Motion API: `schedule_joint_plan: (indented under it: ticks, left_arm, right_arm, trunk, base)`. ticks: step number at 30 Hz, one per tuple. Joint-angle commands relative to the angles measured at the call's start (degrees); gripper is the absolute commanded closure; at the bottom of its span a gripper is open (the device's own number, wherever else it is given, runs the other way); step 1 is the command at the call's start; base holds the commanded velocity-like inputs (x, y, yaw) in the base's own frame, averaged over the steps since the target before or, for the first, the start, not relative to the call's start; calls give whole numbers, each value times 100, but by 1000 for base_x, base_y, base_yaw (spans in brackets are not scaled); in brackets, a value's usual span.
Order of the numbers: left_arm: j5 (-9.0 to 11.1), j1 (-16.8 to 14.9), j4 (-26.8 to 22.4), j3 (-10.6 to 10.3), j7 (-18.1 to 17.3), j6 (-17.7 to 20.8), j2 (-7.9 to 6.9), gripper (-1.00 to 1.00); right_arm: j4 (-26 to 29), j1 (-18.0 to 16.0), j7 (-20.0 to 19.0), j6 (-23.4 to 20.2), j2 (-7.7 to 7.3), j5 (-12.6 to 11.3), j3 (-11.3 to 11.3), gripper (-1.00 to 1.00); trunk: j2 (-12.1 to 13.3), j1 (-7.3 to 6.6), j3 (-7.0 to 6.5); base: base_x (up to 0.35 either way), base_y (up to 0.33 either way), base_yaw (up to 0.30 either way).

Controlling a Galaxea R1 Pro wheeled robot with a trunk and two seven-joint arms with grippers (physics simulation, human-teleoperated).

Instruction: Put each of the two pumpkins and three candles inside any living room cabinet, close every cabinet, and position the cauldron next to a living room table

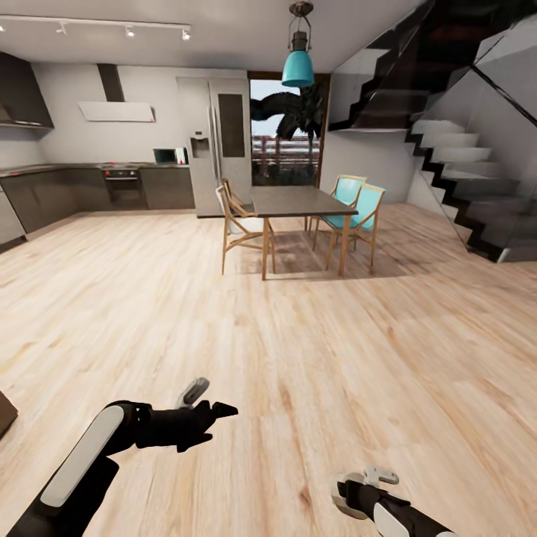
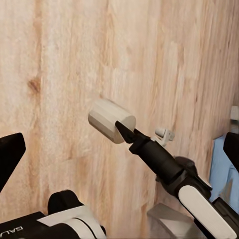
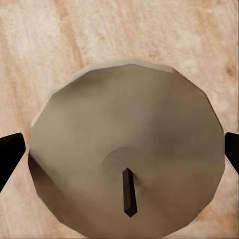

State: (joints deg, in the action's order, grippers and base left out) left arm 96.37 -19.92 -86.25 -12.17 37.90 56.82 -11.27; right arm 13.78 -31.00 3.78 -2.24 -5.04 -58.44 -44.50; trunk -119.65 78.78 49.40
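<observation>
A candle point(image 3: 124, 144), a short brownish-grey cylinder with a dark wick, sits between the black fingertips of my right gripper point(image 3: 119, 149), which is shut on it. The left wrist view shows the same candle point(image 2: 110, 119) at the tip of the right gripper point(image 2: 124, 132), held above the wooden floor. In the head view the right gripper point(image 1: 350, 492) is low at the bottom right. My left gripper point(image 1: 211, 400) is at the lower left, open, with nothing between its fingers point(image 2: 10, 154). The pumpkins, cabinet, cauldron and living-room table are out of view.
Pale wood floor point(image 1: 149, 313) stretches ahead. A dining table point(image 1: 298, 201) with wooden and teal chairs point(image 1: 354, 212) stands in the middle distance. Kitchen counters point(image 1: 89, 186) run along the back left, and stairs point(image 1: 462, 171) rise at the right. A dark brown furniture corner point(image 1: 4, 414) shows at the left edge.
</observation>
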Motion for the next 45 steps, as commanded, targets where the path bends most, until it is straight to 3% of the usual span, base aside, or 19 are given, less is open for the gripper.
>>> schedule_joint_plan:
  ticks: [1,22,28,31,34,36,39,41,45]
  left_arm:
    - [57,-3,-6,-5,60,-4,-5,-100]
    - [-7,-3,-5,90,112,-8,-70,-100]
    - [-149,-3,84,196,259,-55,-577,-100]
    - [-171,-3,313,414,395,-63,-689,-100]
    - [-186,-3,409,487,486,-65,-709,-100]
    - [-298,-3,429,503,511,-65,-703,-100]
    - [-749,-3,441,514,523,-65,-672,-100]
    - [-897,-3,442,512,522,-65,-662,-100]
    - [-959,-3,443,507,524,-65,-650,-100]
  right_arm:
    - [18,-3,35,-23,-7,-36,-42,100]
    - [14,-3,35,-27,-14,-37,-42,100]
    - [11,-3,35,-23,-9,-36,-42,100]
    - [11,-3,35,-23,-9,-36,-42,100]
    - [11,-3,35,-26,-13,-36,-42,100]
    - [11,-3,35,-29,-14,-36,-42,100]
    - [11,-3,38,-31,-14,-36,-42,100]
    - [11,-3,42,-31,-14,-36,-42,100]
    - [11,-3,43,-31,-15,-36,-38,100]
  trunk:
    - [39,-23,-16]
    - [881,-485,-449]
    - [1122,-616,-572]
    - [1242,-682,-634]
    - [1363,-748,-696]
    - [1443,-792,-737]
    - [1563,-858,-795]
    - [1643,-902,-831]
    - [1804,-990,-904]
  base:
    - [0,0,-262]
    - [-85,66,-263]
    - [-1,1,-262]
    - [0,0,-262]
    - [0,0,-262]
    - [0,0,-262]
    - [0,0,-126]
    - [0,0,-32]
    - [0,0,-6]
